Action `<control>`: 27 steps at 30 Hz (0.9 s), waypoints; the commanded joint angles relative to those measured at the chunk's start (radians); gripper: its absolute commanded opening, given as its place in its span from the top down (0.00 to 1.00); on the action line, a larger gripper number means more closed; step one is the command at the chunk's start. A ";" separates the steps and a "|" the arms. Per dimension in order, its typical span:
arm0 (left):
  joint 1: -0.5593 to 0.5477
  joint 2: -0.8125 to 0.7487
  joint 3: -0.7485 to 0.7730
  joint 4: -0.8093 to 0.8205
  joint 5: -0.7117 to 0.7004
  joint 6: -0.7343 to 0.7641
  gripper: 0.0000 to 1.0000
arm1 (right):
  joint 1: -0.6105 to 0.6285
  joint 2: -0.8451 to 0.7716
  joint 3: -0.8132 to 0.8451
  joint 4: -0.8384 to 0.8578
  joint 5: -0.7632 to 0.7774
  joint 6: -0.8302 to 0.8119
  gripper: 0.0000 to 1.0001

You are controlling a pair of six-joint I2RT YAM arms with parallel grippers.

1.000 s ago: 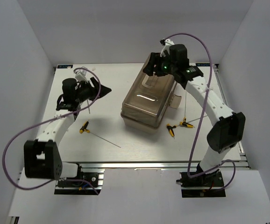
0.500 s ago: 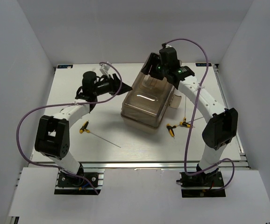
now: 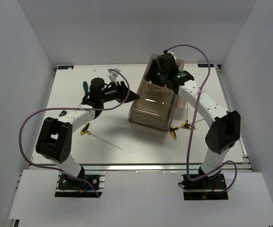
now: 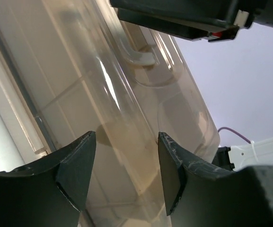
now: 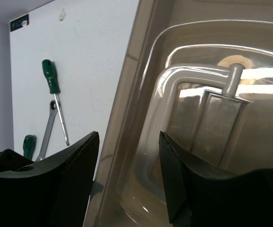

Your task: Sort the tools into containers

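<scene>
— Tools [image 3: 174,132]: any in a container yet?
— None seen. Toolbox [image 3: 148,111] sits mid-table, toward the far edge. Translucent lid [image 4: 127,90] is down, clear grey-brown handle [image 5: 198,69] on top. No tray or open compartment shows. Judged: sorting not begun, and opening the box comes first.
— Where do the pieces lie?
— Toward the far left corner: green screwdriver [image 5: 51,78], silver wrench [image 5: 46,132] just beside it, and a second green handle [image 5: 29,142] partly hidden behind a gripper finger. One T-handle hex key [image 3: 85,128] lies left of the box, nearer the near edge, its thin shaft pointing toward mid-table. More hex keys [image 3: 187,125], two by my count, lie just off the box's near right corner. All are loose on the table [image 3: 212,146].
— Grippers?
— Left gripper [image 4: 125,142]: jaws apart, pinching nothing, close against the box's left side. Whether it touches cannot be told. Right gripper [image 5: 128,139]: jaws apart, empty, above the lid's far end, with the handle ahead of them.
— Obstacles?
— The shut lid, chiefly. Left arm reaches across the far left group and hides most of it from overhead. Hex shafts lie flat and thin, so I expect awkward picks. The right-hand keys crowd the box wall, leaving little finger room, I'd guess.
</scene>
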 commanded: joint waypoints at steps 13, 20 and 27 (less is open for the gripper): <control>-0.120 -0.035 -0.052 0.026 0.014 -0.027 0.37 | -0.015 -0.099 -0.114 -0.026 0.109 0.010 0.39; -0.120 -0.071 -0.050 -0.031 -0.053 0.006 0.36 | -0.026 -0.090 -0.085 -0.041 0.131 0.025 0.39; -0.120 -0.189 0.057 -0.247 -0.283 0.143 0.33 | -0.067 -0.064 -0.171 0.009 -0.087 0.088 0.45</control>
